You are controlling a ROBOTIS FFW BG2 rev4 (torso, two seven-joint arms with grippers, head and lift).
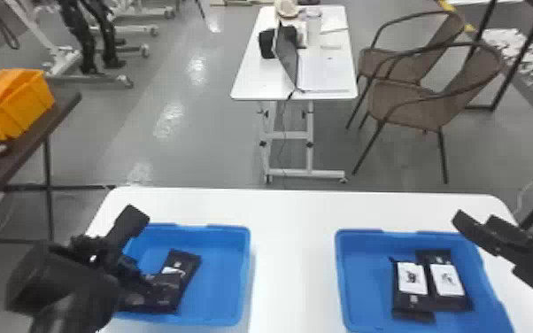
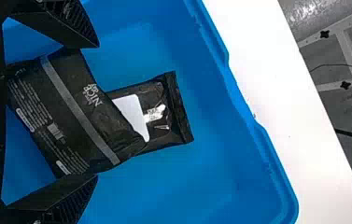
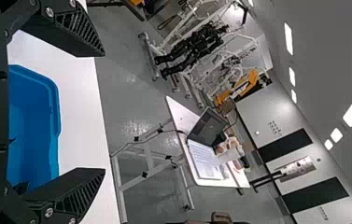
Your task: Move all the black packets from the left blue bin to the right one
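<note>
Transfer of the packets is judged part-way through, the step in hand being a pick from the left blue bin (image 1: pixel 246 265). Two packets are noted there: an upper packet (image 2: pixel 66 116), and beneath it, partly covered, a lower packet (image 2: pixel 169 112) with a white label. Left claw (image 2: pixel 97 111) is low over that bin, its fingers wide apart with the upper packet lying between them. No grip is established; whether either finger touches the wrapping cannot be told.

Right blue bin (image 1: pixel 367 283), set apart on the same white bench (image 1: pixel 294 252), contains at least two black packets, a left-hand packet (image 1: pixel 416 301) and a right-hand packet (image 1: pixel 451 301), lying side by side with labels up. Right claw (image 3: pixel 104 112) is at the outer side of that bin, fingers well spread and nothing between them.

Next move, in this assessment, calls for the left claw to close on the upper packet only — squarely across its body — then lift clear of the rim and carry it over. Risk noted: the soft wrapping may fold or slip, or the lower packet may drag along with it. Lower packet then remains for a further pick — the left bin cannot be passed as finished until both are out.
</note>
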